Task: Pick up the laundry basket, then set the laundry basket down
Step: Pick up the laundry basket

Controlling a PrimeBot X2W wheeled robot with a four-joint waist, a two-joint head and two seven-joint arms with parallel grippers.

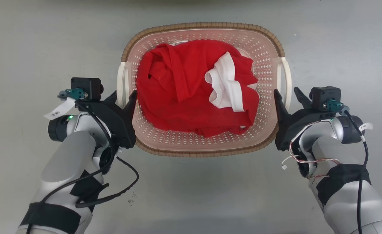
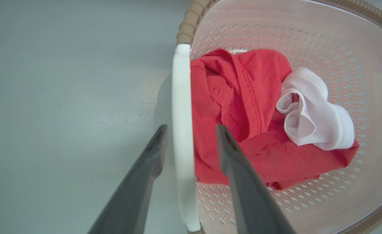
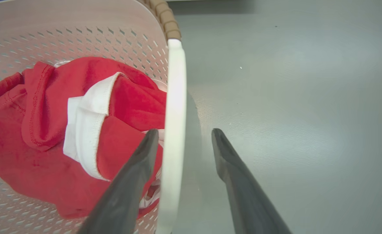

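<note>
The laundry basket, pale pink and perforated with a brown woven-look rim, stands on the grey floor straight ahead. It holds a red garment and a white one. My left gripper is open, its fingers astride the basket's white left handle. In the left wrist view that handle runs between the fingers with gaps on both sides. My right gripper is open astride the right handle. The right wrist view shows the inner finger close against the handle and the outer finger apart from it.
Bare grey floor lies on every side of the basket. A loose black cable hangs from my left forearm, and thin wires dangle at my right wrist.
</note>
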